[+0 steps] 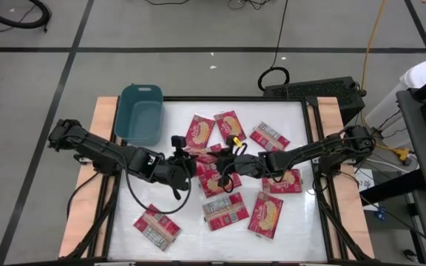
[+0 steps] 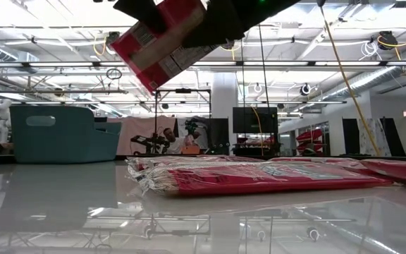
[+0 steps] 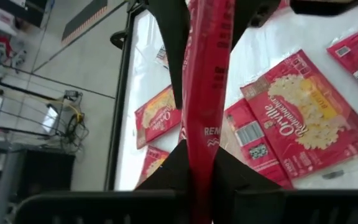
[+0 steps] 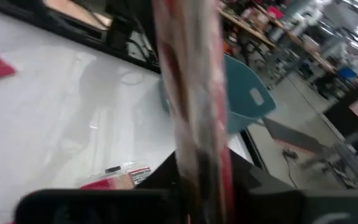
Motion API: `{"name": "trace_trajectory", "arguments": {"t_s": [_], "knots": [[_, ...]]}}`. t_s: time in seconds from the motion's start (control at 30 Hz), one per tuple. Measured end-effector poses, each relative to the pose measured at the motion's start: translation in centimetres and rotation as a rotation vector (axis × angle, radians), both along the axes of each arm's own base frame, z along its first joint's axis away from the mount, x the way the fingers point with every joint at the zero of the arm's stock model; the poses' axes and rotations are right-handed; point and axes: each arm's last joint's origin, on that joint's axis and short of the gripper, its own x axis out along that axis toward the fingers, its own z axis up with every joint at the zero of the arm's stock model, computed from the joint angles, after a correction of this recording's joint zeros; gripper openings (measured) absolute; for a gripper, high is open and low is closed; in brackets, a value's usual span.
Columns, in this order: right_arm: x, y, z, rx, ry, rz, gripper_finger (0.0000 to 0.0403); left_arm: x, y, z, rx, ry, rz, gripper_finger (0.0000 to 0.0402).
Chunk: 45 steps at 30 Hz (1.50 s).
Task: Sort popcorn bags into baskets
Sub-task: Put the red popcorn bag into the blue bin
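Observation:
One red popcorn bag [image 2: 161, 42] hangs high over the middle of the table, held between both arms. My left gripper [image 1: 194, 159] is shut on the end toward the table's left, my right gripper [image 1: 225, 161] on the opposite end. Each wrist view shows the popcorn bag [image 3: 207, 81] [image 4: 191, 93] edge-on between that arm's fingers. Several more popcorn bags lie flat on the white table, among them a bag [image 1: 199, 131] and a bag [image 1: 265, 214]. The teal basket [image 1: 140, 113] stands at the far left, with nothing showing in it. My left gripper pinches the bag's near end [image 3: 199, 158] between its two fingers, one on each flat face. The fingers come from the table's left, slanting down. The bag runs on from them, lifted clear of the table. My right gripper has the bag's other end [image 4: 197, 165] between its two fingers, one on each flat face. It comes from the table's right, nearly level. The bag stands on edge in the hold and shows tilted in the low view.
Flat bags lie right under and around the grippers, such as a bag [image 1: 217, 181], a bag [image 1: 287, 181], a bag [image 1: 225, 211] and a bag [image 1: 156, 226]. Bare white table lies between the basket and the near-left bag. Dark rails border the table's sides.

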Motion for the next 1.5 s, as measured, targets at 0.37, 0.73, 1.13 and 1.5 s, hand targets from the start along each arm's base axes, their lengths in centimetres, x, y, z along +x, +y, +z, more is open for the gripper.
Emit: {"name": "trace_trajectory", "arguments": {"t_s": [0.37, 0.73, 1.13, 1.5], "knots": [[-1.4, 1.2, -1.2, -0.012, 0.063, -0.250, 0.0177, -4.0, 2.2, 3.4, 0.018, -0.003, -0.007, 0.0026], [-1.4, 1.7, -1.6, 0.066, 0.108, -0.133, 0.0179, -6.2, 9.1, 5.4, 0.137, 0.029, 0.208, 0.0029], [-1.7, 2.2, -2.1, 0.055, 0.175, -0.074, 0.0172, -8.1, 15.8, 4.9, 0.156, 0.183, 0.467, 0.0030], [-2.0, 3.0, -2.2, 0.058, 0.182, -0.055, 0.0171, -10.2, 19.7, 4.5, 0.091, 0.262, 0.591, 0.0030]]}}
